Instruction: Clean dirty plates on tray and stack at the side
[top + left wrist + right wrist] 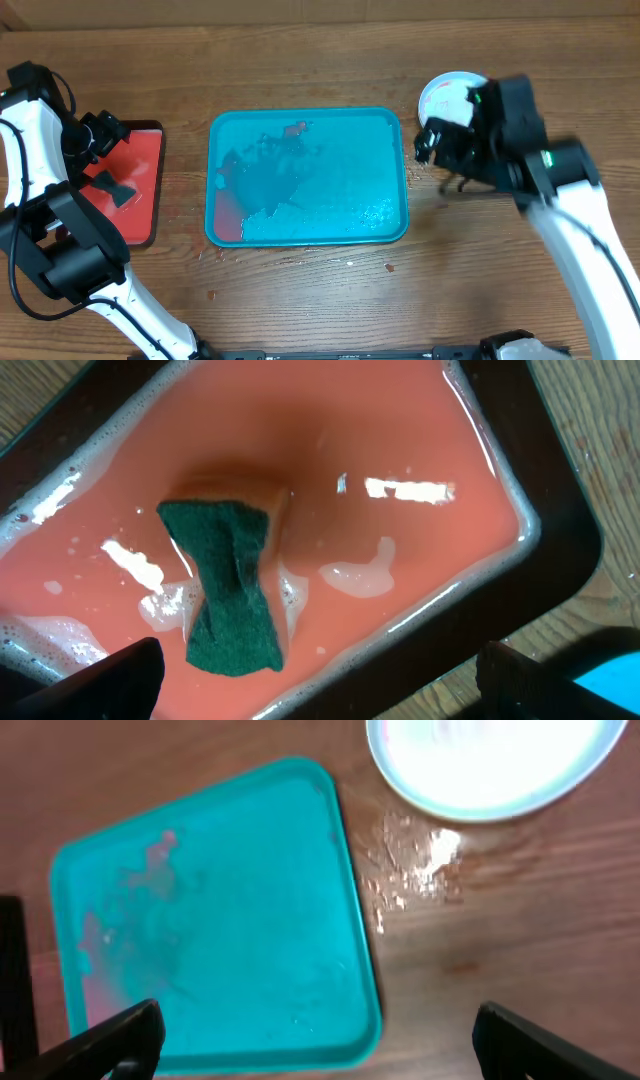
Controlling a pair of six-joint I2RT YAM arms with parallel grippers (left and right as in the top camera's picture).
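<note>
The smeary blue tray (pixel 340 205) sits mid-table, a white plate (pixel 445 96) near the far edge. Left gripper (pixel 320 682) and right gripper (pixel 320 1038) gape, holding nothing.

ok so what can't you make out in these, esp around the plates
- plate: overhead, the right arm covers its right side. The right wrist view cuts it at the top edge and glare washes it out, so its colour, and whether others lie under it, are unclear.
- red tray: overhead, the left arm hides its left part.
- teal tray: smears too blurred to tell sauce from water.
</note>
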